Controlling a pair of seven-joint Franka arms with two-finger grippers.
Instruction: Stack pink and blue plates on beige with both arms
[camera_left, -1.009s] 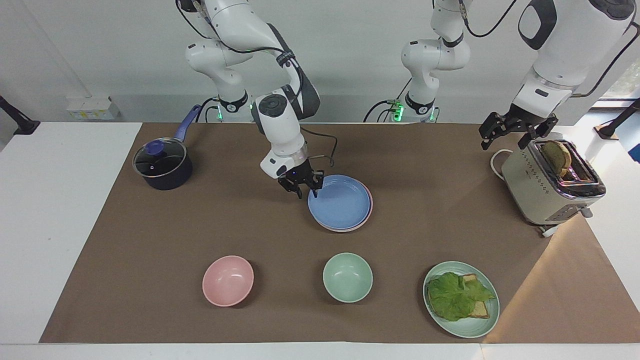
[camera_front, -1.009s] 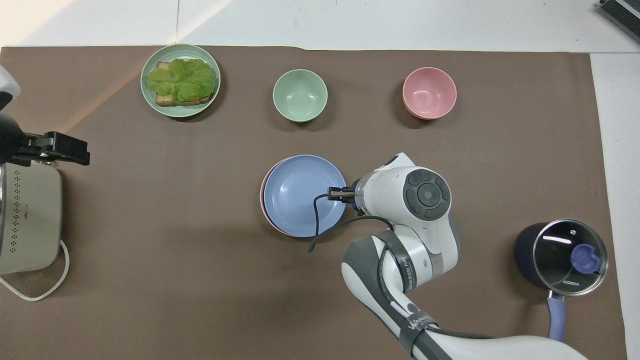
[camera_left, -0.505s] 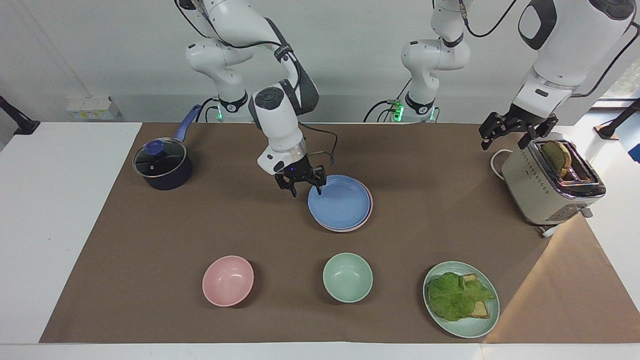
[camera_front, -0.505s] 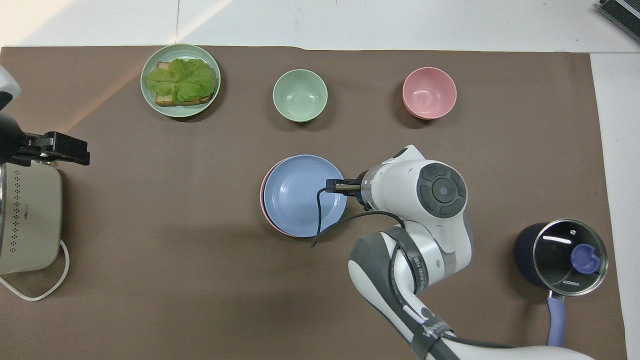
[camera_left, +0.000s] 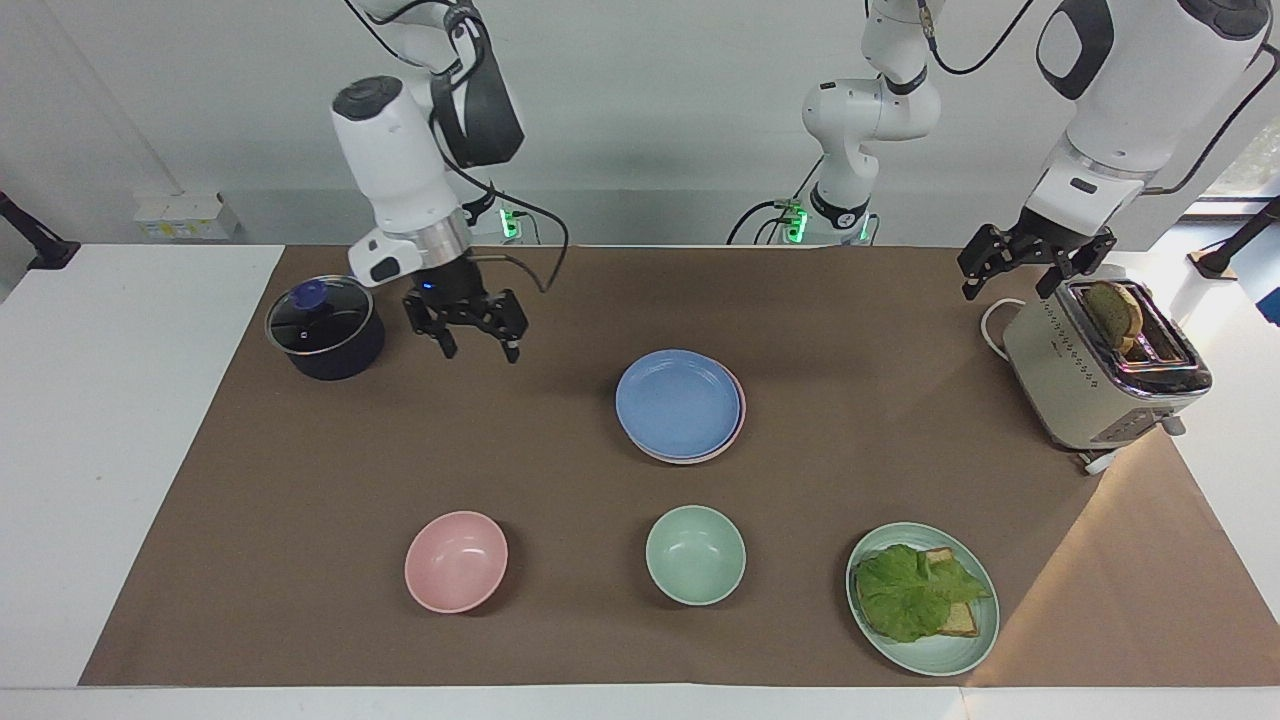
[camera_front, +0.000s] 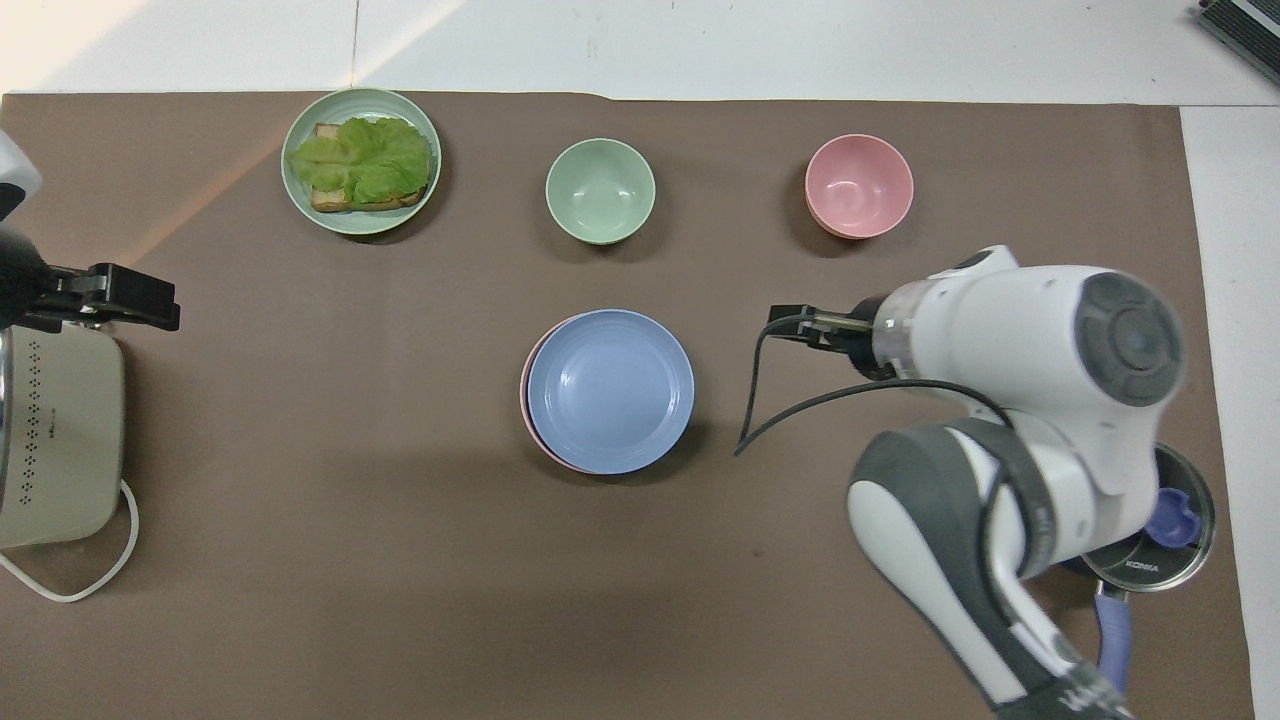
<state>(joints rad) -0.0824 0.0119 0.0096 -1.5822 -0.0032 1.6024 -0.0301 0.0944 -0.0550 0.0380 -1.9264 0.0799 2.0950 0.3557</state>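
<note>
My right gripper (camera_left: 478, 338) hangs empty in the air with its fingers spread apart, just beside the saucepan (camera_left: 325, 328) and over bare brown mat. A second ago it was down at the rim of the blue plate (camera_left: 678, 403), pinching it on the side toward the saucepan; half a second ago the fingers had let go and were lifting off that rim. Now the arm has swung well clear toward the saucepan's end of the table.

That release tells me the blue plate is placed. It sits on top of the stack at mid-table, nearer the robots than the green bowl (camera_left: 695, 554), with the pink plate (camera_left: 739, 412) showing only as a thin crescent under it. I cannot make out the beige plate beneath them; it is hidden if it is there. The stack itself has not shifted across the three moments, so I judge the stacking done and this move a retreat.

My left gripper (camera_left: 1027, 268) waits with its fingers apart over the toaster (camera_left: 1095, 385), exactly where it was a second ago.
</note>
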